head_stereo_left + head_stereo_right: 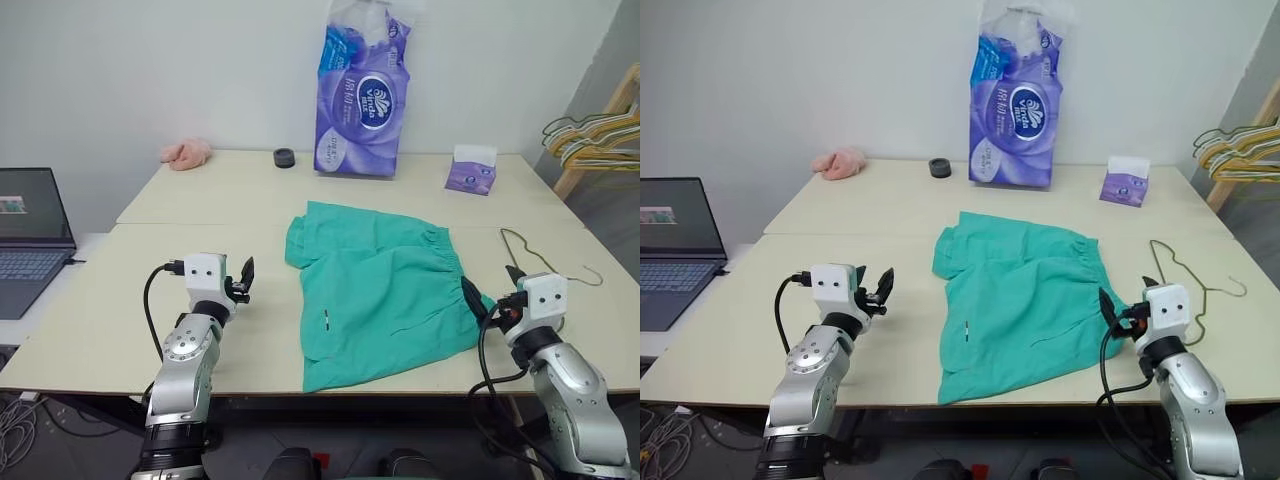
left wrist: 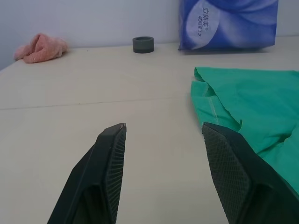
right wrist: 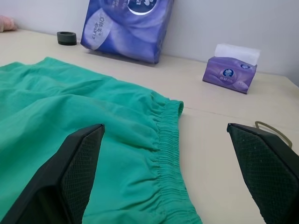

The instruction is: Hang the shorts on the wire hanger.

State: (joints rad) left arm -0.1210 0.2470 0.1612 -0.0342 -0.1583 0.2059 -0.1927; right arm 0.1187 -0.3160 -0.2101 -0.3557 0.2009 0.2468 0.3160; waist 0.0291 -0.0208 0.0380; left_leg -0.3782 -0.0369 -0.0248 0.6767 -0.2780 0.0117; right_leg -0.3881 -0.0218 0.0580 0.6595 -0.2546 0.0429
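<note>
Left eye view puts both arms nearest, reaching level over the near edge of the table point(image 1: 100, 330). The left gripper point(image 1: 241, 279) hangs above bare tabletop, fingers parted with nothing between them, apart from the shorts' near-left hem. The right gripper point(image 1: 490, 293) stands spread wide and empty, one finger just at the gathered waistband edge of the shorts point(image 1: 380, 290). Those teal shorts lie flat mid-table, waistband toward the robot's right, small white tag near the left hem. Just beyond the right gripper lies the wire hanger point(image 1: 540, 258), flat on the table, hook pointing right, close beside the waistband but not touching it that I can see. I judge this the opening step: nothing grasped yet. Next calls for one gripper to take the hanger and the other to lift the fabric so a leg or the waistband can be fed over the wire. Farther back stand a pink cloth point(image 1: 186, 153), a dark ring point(image 1: 284, 157), a tissue box point(image 1: 471, 170) and a purple tissue-roll pack point(image 1: 358, 100).
</note>
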